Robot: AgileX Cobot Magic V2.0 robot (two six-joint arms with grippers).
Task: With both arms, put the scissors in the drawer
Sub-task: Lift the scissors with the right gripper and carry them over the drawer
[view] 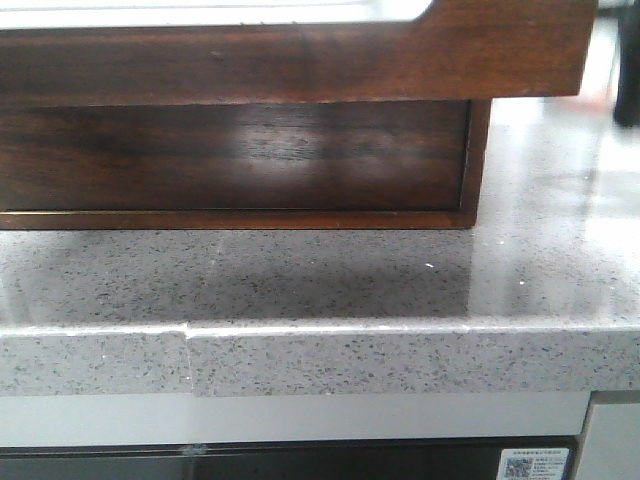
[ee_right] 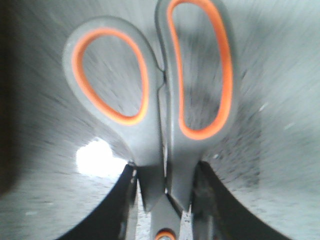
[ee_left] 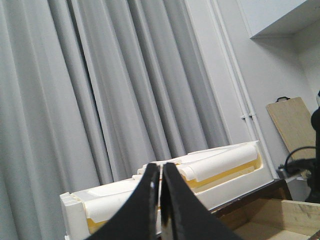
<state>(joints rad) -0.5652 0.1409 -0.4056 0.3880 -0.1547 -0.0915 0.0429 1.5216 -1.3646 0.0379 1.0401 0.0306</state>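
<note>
Grey speckled stone is filling your front view: the counter (view: 400,290), with the cabinet (view: 240,160) sitting on it and the drawer (view: 300,50) jutting out above the cabinet's base. Your left gripper (ee_left: 161,200) is pointing up at the curtains (ee_left: 100,90), well off the cabinet, its fingers pressed together on nothing. Your right gripper (ee_right: 162,200) is clamping the scissors (ee_right: 155,100) just below the handles, over blurred counter.

Even soft light; glare on drawer (view: 260,150) front; scissors (ee_right: 160,100) close-up motion-blurred.
</note>
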